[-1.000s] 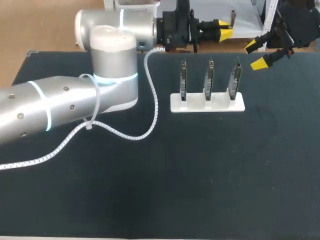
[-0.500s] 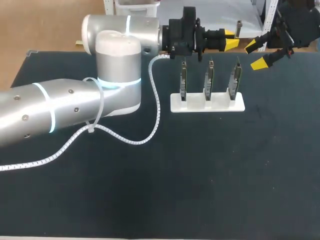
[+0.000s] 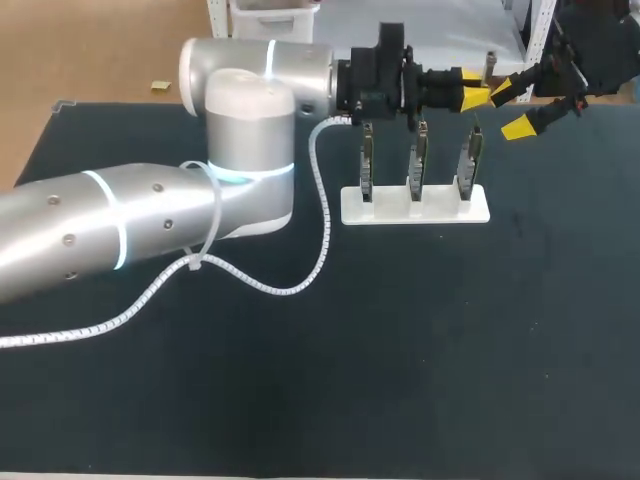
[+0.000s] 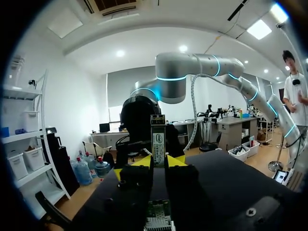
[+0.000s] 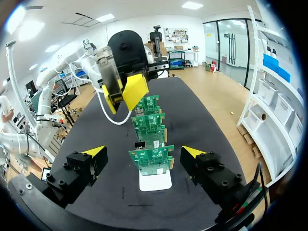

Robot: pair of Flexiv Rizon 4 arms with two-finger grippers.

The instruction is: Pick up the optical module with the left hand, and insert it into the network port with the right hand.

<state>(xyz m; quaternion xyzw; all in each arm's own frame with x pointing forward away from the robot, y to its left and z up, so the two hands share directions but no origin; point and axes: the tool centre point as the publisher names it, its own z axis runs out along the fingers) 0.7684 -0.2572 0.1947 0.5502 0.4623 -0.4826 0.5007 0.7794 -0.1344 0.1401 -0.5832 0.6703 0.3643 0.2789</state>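
On the dark surface [image 3: 400, 380], a white coiled cable [image 3: 322, 215] hung from the left arm [image 3: 150, 215]. To the right of it, a white stand [image 3: 415, 206] held three upright circuit boards [image 3: 420, 158]. Above them, the left tool [image 3: 476, 93] was clamped on the optical module [image 4: 158, 139], just beside the right tool [image 3: 510, 108], whose fingers stood apart.

Three boards [image 3: 421, 160] are stood on a base [image 3: 415, 207], far on the tabletop [image 3: 400, 350]. Above them the optical module [image 4: 157, 139] is held in the left claw [image 3: 472, 90], the right claw [image 3: 510, 108] beside.

left claw [image 3: 474, 90], perhaps with module [image 3: 489, 63], near boards [image 3: 420, 160]
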